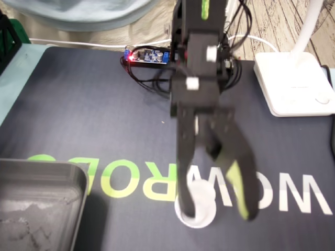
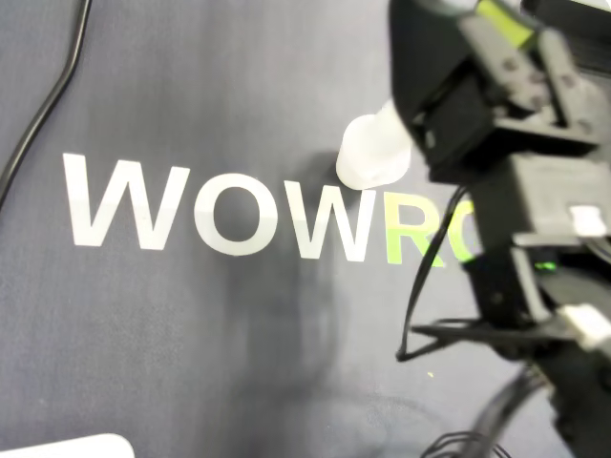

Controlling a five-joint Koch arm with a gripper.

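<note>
**Grey tray (image 1: 42, 167) sitting nearest, grasp not yet made**

Dark mat (image 1: 94, 104) is lying under everything, carrying large lettering. Black gripper (image 1: 217, 206) is hanging low over it, jaws spread apart and clamping nothing. Small white cup (image 1: 205, 201) is standing on the mat against the left jaw in the fixed view, well apart from the tray. Closing and lifting are probably both remaining.

One white cup (image 1: 205, 201), one tray (image 1: 47, 166), one lamp (image 1: 293, 83).
</note>
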